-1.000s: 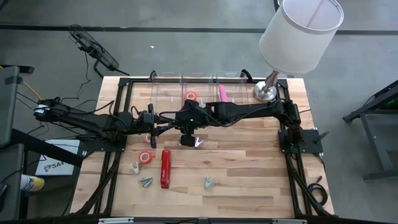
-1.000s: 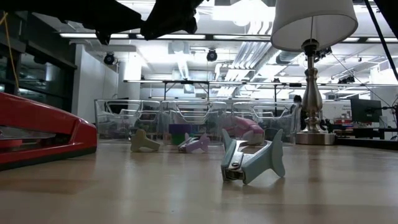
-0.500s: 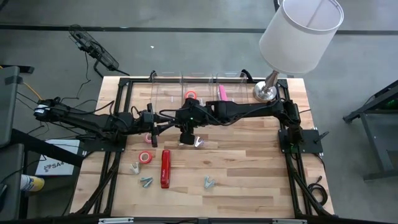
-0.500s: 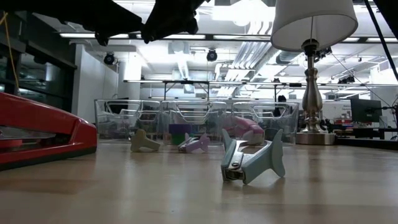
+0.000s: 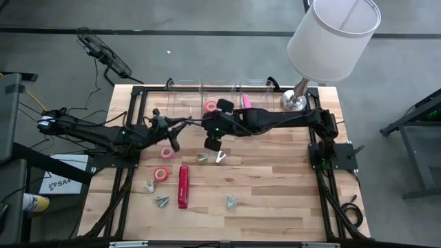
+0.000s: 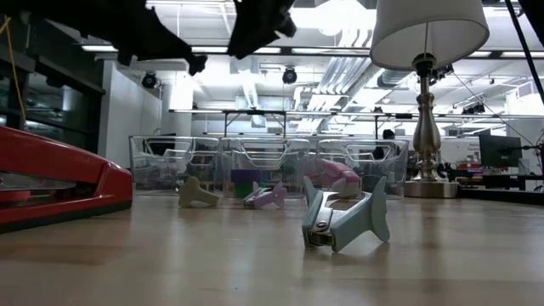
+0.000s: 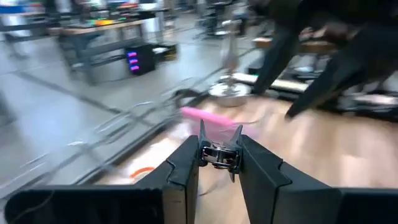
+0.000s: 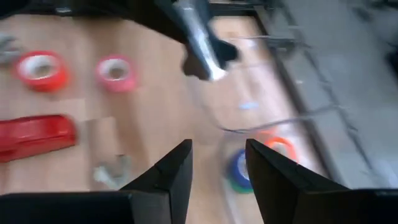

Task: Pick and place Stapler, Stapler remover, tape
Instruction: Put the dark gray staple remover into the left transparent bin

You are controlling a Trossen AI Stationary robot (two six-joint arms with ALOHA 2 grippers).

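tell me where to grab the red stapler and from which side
Take the red stapler across its narrow width near the middle, coming straight down from above. It lies flat and lengthwise on the table, long sides exposed, though a stapler remover sits close on one side.

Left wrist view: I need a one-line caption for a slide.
Left gripper holds a silvery staple remover above the wooden table, facing the clear bins.

Left gripper (image 7: 221, 163) is clamped on a staple remover (image 7: 220, 151); right gripper (image 8: 216, 163), just beside it, hangs open and empty.
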